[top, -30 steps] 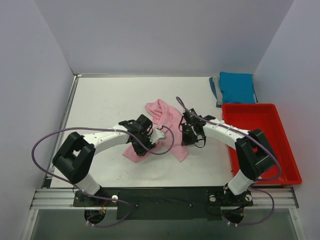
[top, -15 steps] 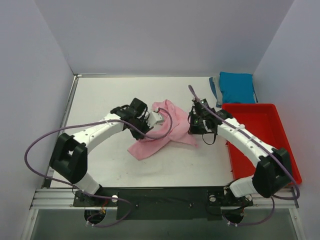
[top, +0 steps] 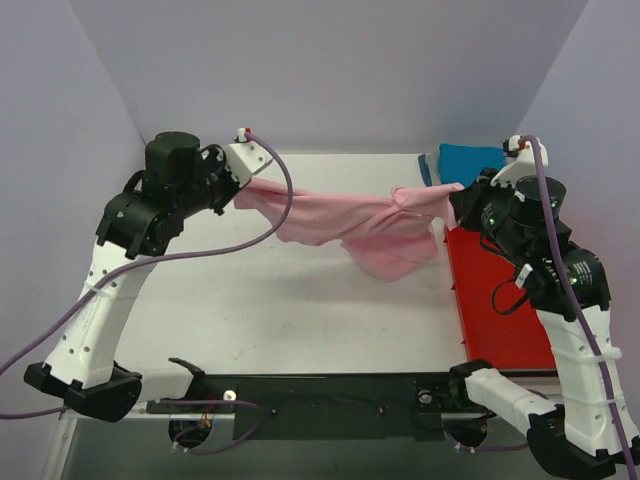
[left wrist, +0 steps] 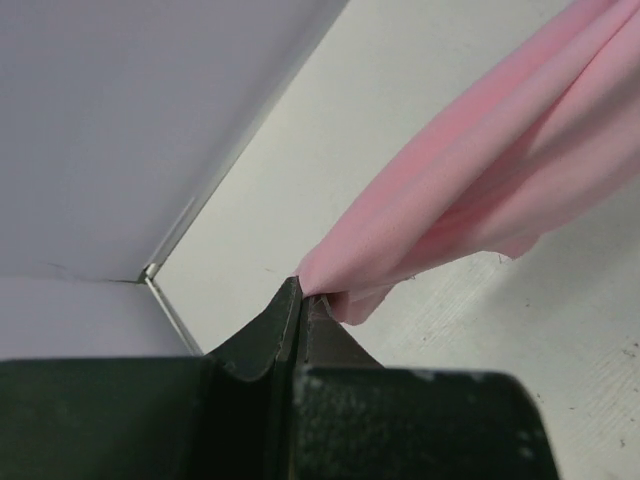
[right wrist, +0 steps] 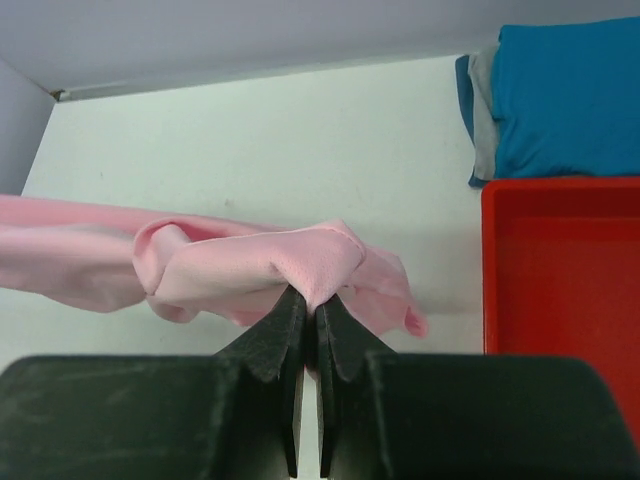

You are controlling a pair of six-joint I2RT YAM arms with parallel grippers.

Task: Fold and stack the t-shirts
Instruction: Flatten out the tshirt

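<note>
Above the worktop [top: 270,310], the pink t-shirt [top: 345,222] hangs stretched between left pincer [top: 238,192] and right pincer [top: 455,203], each pinching an edge; a second ago it lay crumpled below. Spread thus, it can be laid flat for folding; the teal t-shirt [top: 472,162] lies far right.

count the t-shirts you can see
2. The pink t-shirt hangs stretched between the left gripper and right gripper above the table. The blue t-shirt lies folded at the far right corner, behind the red tray. A grey layer beneath it may be another garment.
</note>
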